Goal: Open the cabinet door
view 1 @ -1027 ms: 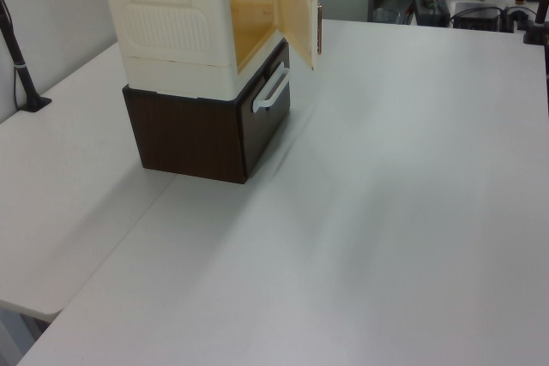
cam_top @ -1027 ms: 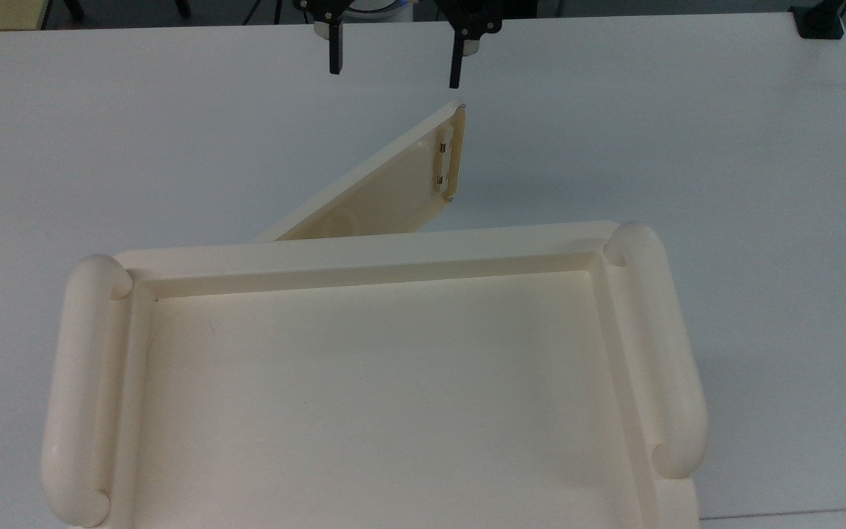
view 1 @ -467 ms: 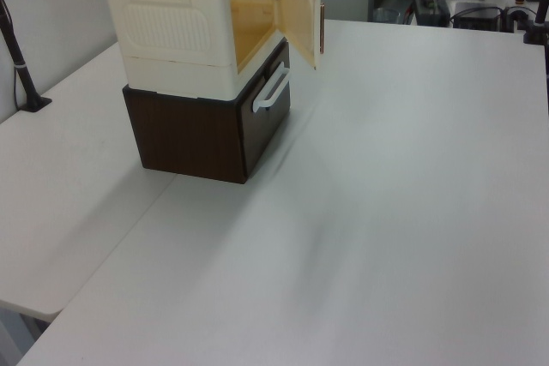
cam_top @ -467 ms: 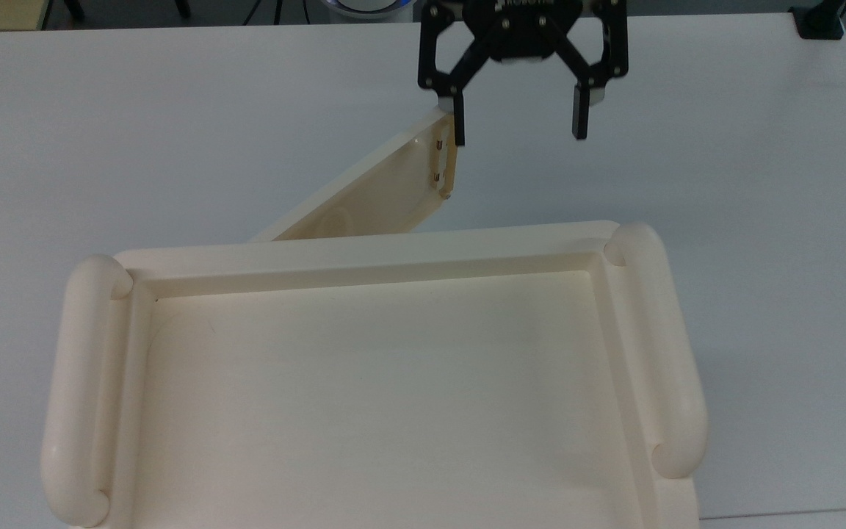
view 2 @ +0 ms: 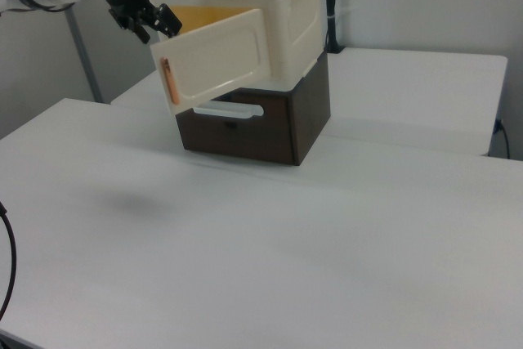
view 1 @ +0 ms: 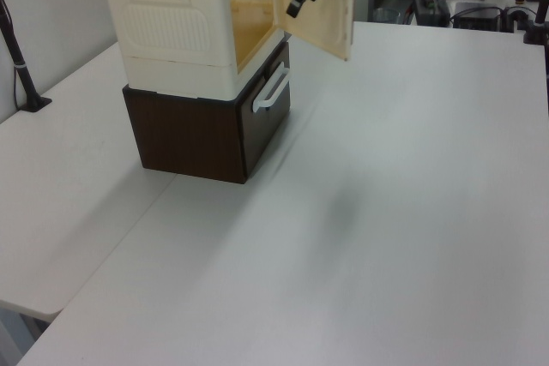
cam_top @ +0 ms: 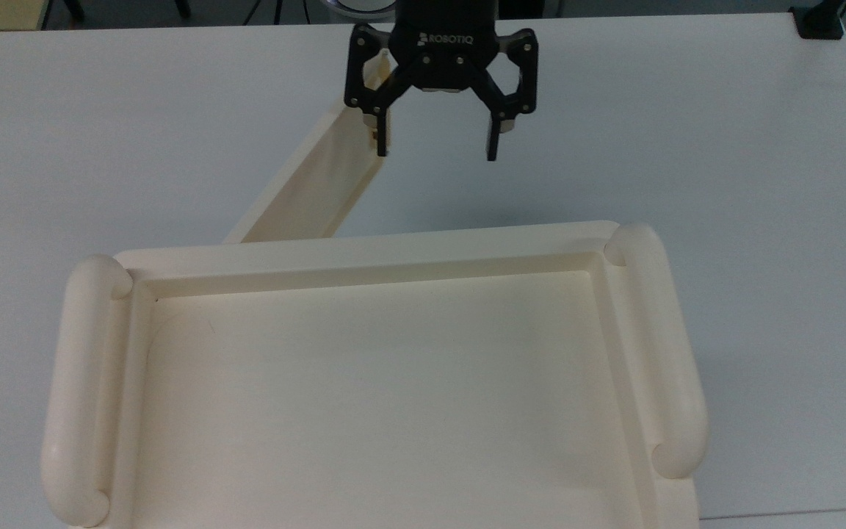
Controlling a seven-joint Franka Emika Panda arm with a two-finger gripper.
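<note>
We see one broad white worktop (view 1: 403, 212) carrying one dark brown drawer box (view 1: 206, 130), with one large cream plastic cabinet (view 1: 184, 27) stacked on it. Its one thin cream cabinet door (view 2: 216, 63) stands swung well outward. One black two-finger tool (cam_top: 435, 150) hovers spread wide, gripping nothing, one fingertip at the door's free edge.

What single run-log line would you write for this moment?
stage: pushing door open | gripper: open, inside the cabinet door | door: swung out from cabinet | base: dark drawer unit
</note>
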